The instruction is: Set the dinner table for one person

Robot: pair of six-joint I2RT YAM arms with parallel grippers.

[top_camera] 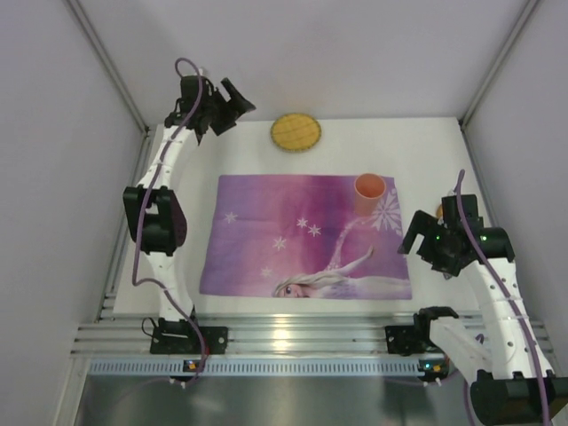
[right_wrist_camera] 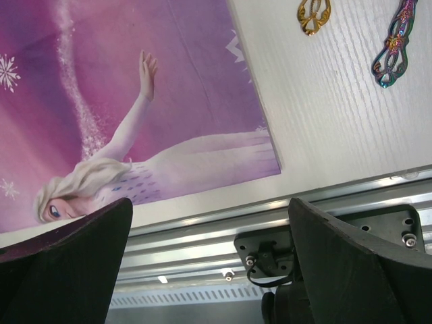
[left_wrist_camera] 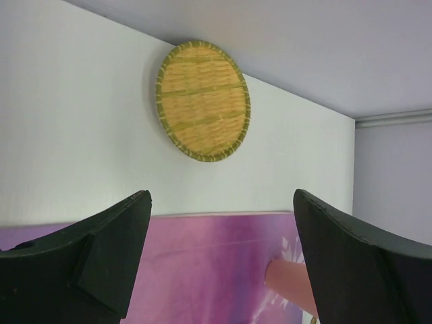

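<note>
Your left hand (left_wrist_camera: pixel 221 202) and right hand (right_wrist_camera: pixel 210 206) are both spread wide, holding nothing. The white desk (top_camera: pixel 426 146) stretches out beyond them, under a purple mat (top_camera: pixel 266 231), a pink cup (top_camera: pixel 370 188) and a gold thing (right_wrist_camera: pixel 314 15), maybe a spoon.

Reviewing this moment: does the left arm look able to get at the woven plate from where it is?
Likely yes. The left gripper is open and faces the woven plate, which lies alone on the bare dinner table beyond the placemat's far edge; nothing shows between them.
</note>
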